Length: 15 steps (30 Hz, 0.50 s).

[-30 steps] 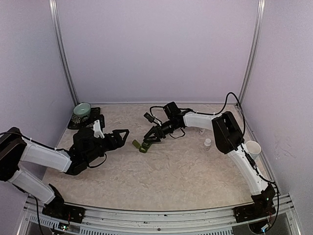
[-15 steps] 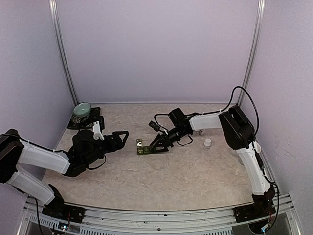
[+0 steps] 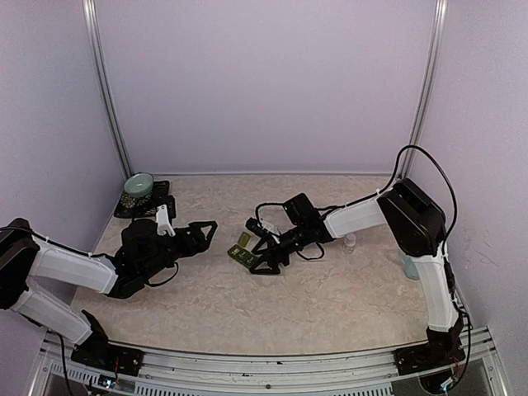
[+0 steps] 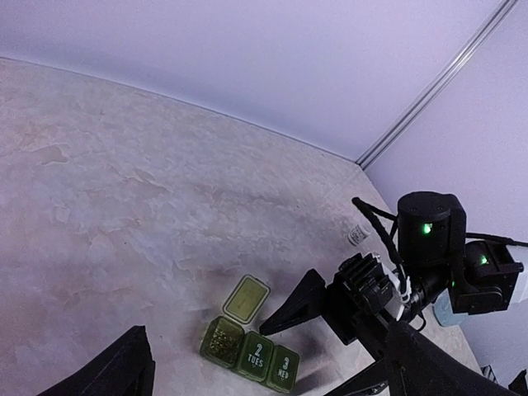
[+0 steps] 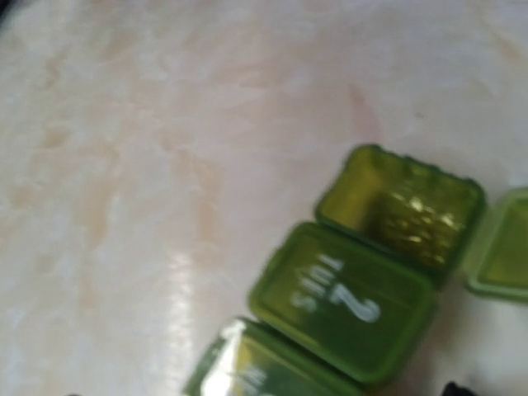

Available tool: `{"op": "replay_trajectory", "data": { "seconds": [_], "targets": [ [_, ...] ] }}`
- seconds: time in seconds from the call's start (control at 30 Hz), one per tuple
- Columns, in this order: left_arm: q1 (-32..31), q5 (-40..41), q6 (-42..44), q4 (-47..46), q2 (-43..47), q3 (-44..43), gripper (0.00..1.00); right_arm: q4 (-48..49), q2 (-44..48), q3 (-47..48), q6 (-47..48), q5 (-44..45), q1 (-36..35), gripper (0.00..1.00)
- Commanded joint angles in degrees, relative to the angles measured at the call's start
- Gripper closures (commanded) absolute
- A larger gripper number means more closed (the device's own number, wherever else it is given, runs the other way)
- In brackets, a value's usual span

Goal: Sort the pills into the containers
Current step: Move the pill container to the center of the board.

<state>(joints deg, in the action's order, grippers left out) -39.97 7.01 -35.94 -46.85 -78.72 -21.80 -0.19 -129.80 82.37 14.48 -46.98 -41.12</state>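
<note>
The containers (image 3: 242, 256), a dark green strip of three joined compartments, lie flat on the table mid-field. The end compartment (image 5: 404, 206) has its lid (image 4: 246, 298) flipped open, and yellowish glints show inside. The lids marked "2 TUES" (image 5: 346, 301) and "3 WED" (image 4: 283, 368) are closed. My right gripper (image 3: 258, 254) is open and hangs low over the strip, one finger (image 4: 297, 307) beside the open lid, the other on the near side. My left gripper (image 3: 203, 230) is open and empty, a short way left of the strip. I cannot make out any loose pills.
A small white bottle (image 3: 350, 242) stands right of the right gripper. A pale blue mug (image 3: 409, 266) sits behind the right arm near the right wall. A pale green bowl (image 3: 139, 185) rests on a black tray (image 3: 165, 202) at the back left.
The right arm swung toward the near side and came down over the strip. The strip now lies flat with its end lid open, and the right jaws have widened. The left arm stayed still.
</note>
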Motion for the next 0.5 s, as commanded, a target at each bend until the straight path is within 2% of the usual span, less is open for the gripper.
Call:
{"op": "replay_trajectory", "data": {
  "seconds": [0.0, 0.23, 0.47],
  "targets": [
    [-0.28, 1.32, 0.79, 0.54, 1.95, 0.84, 0.05, 2.77, 1.6, -5.63, -5.41, 13.21, -0.55, 0.06],
    [-0.54, 2.77, 0.95, 1.22, 3.13, 1.06, 0.05, 6.54, 4.17, -10.68, -10.18, 19.87, -2.81, 0.05],
    [-0.55, 3.52, 1.02, 1.85, 2.96, 0.71, 0.05, 8.27, 3.6, -12.22, -13.26, 22.2, -5.32, 0.02]
  ]
}}
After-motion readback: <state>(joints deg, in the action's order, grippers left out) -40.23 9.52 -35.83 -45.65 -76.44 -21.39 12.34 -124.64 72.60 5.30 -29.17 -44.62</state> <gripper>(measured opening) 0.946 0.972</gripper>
